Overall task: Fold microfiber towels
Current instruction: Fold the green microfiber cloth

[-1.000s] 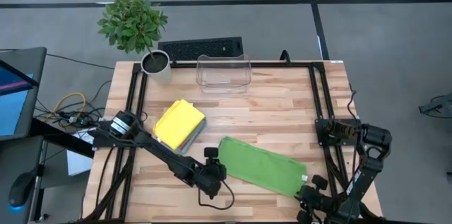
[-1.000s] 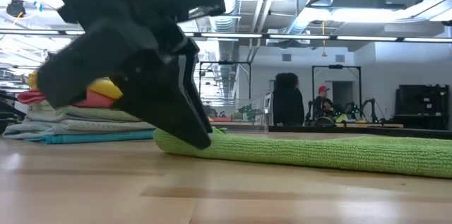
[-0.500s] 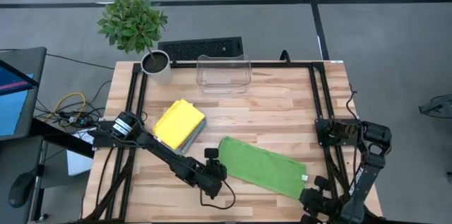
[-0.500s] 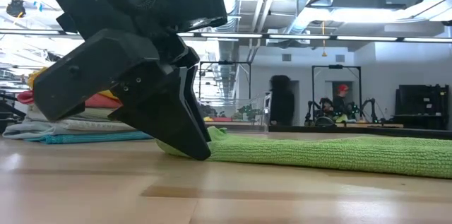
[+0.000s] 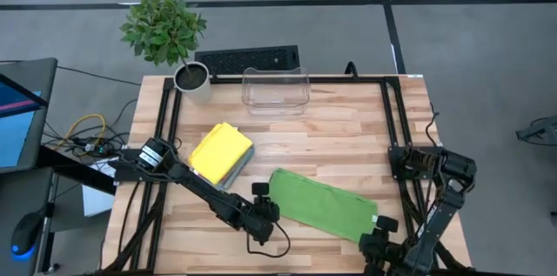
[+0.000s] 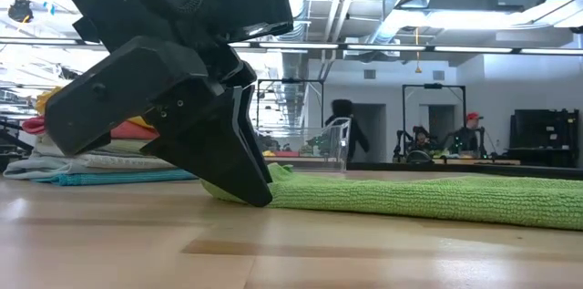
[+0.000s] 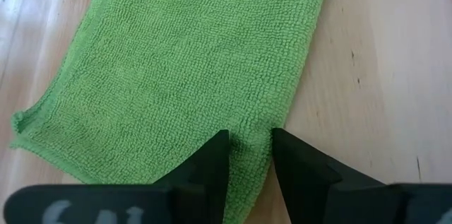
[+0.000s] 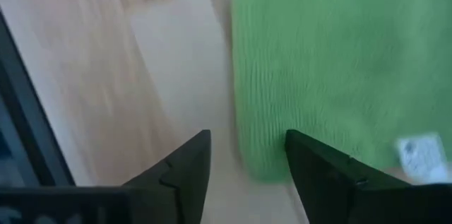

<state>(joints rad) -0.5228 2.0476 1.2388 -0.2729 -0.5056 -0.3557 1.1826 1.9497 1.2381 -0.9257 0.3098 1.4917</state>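
Step in hand, as judged: the lime green towel is folded into a long strip and the next fold, end over end, is being set up. On the left of the table a stack of folded towels is seen, yellow on top, grey edge beneath; in the low view pink, pale and teal layers show in it. Just right of the stack, the left pincer is set low at the strip's left end, narrow, with the towel's edge pinched between its fingers. The strip lies flat, slanting toward the front right corner, small white tag at the far end. There the right pincer sits at the strip's right end, jaws apart, nothing held; the corner lies just ahead of its fingertips. Next move likely calls for the right end to be gripped or pinned so one end can be carried over the other. At the back, the clear plastic bin appears empty. The potted plant stands back left.
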